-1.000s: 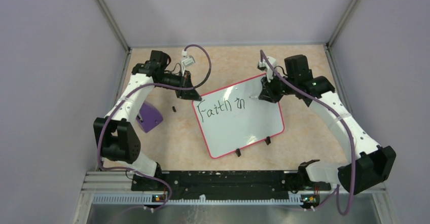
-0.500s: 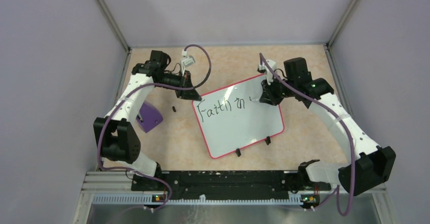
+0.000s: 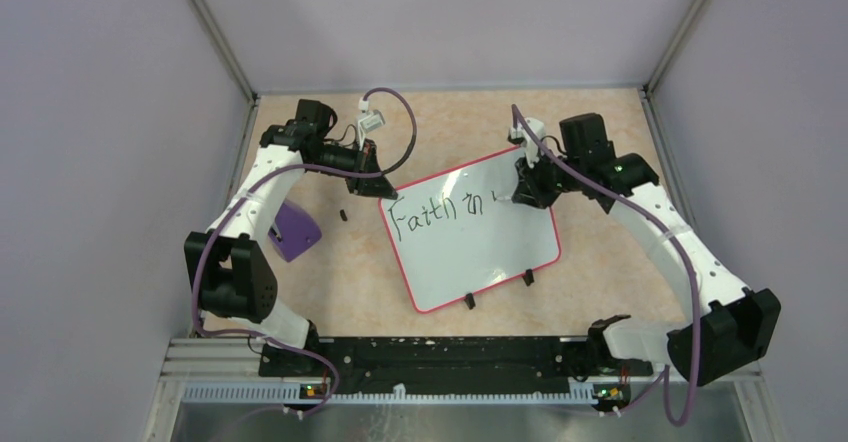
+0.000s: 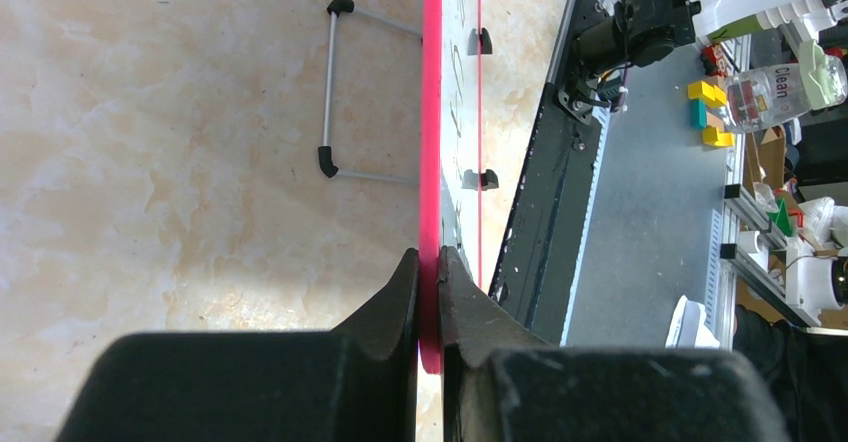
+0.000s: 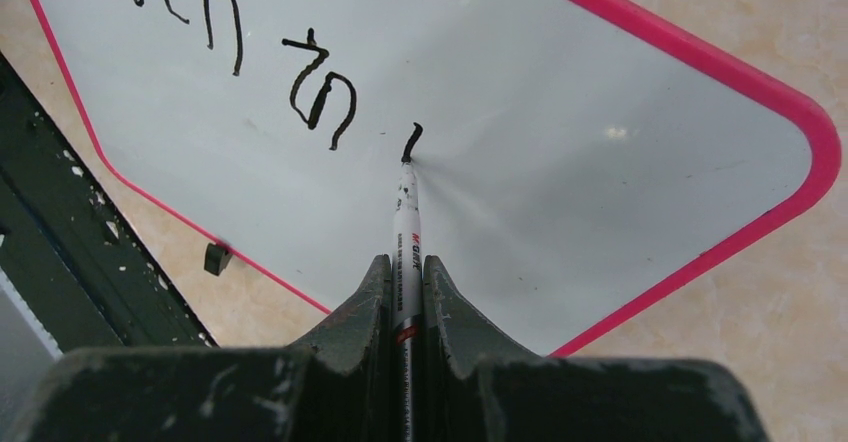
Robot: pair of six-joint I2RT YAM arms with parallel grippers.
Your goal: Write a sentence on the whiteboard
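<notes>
Writing in progress, seen from above and from both wrists. The whiteboard (image 3: pixel 470 237) stands tilted up at the middle of the counter (image 3: pixel 340 282), turned at an angle, with its small black feet toward the arm bases. The left fingers (image 4: pixel 405 282) are clamped on the red-pink rim at the board's far-left corner, one finger on each face of the edge. The right fingers (image 5: pixel 375 292) are closed on a marker (image 5: pixel 407 232), which points left and down onto the white surface.

The sentence (image 3: pixel 440 210) so far reads "Faith in" along the upper part of the board. To the right of "in" stands one short black stroke (image 5: pixel 411 142), and the marker tip touches the board at its lower end.

The step in hand appears to be the opening stroke of a third word, so the task is judged less than half done. The next move calls for carrying the tip on through the letter with even contact, while the left fingers hold the corner so that the board does not slide. Little room is left on this line toward the right rim, so later words probably need a second line below.

A purple block (image 3: pixel 293 230) lies on the counter left of the board, apart from it.
</notes>
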